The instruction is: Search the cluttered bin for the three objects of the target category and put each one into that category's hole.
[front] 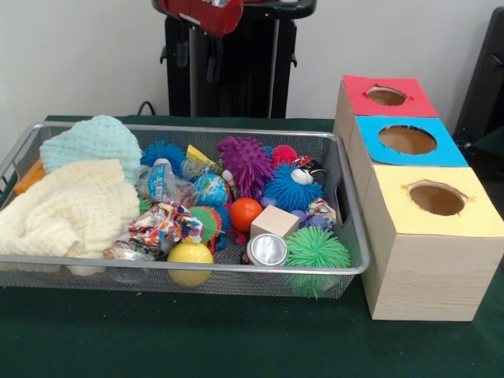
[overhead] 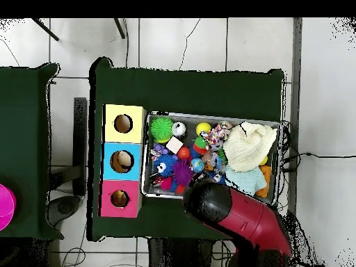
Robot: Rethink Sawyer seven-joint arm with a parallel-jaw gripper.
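The silver wire-mesh bin [front: 189, 268] stands on the green table and is full of clutter; it also shows in the overhead view [overhead: 208, 115]. In it lie a cream knitted cloth [front: 67, 209], a mint knitted cloth [front: 90, 142], a purple spiky ball [front: 246, 161], a blue spiky ball [front: 291, 189], a green spiky ball [front: 315, 250], an orange ball [front: 245, 213], a yellow ball [front: 190, 256], a wooden cube [front: 274, 222] and a silver can [front: 267, 250]. The arm's red end [front: 197, 14] hangs high behind the bin. In the overhead view the arm [overhead: 236, 215] covers the bin's robot-side edge and hides the gripper.
Three wooden boxes stand in a row beside the bin, each with a round hole: red top [front: 386, 96], blue top [front: 407, 139], yellow top [front: 436, 198]. The black pedestal [front: 228, 71] is behind the bin. A pink object [overhead: 5, 207] lies on a second table.
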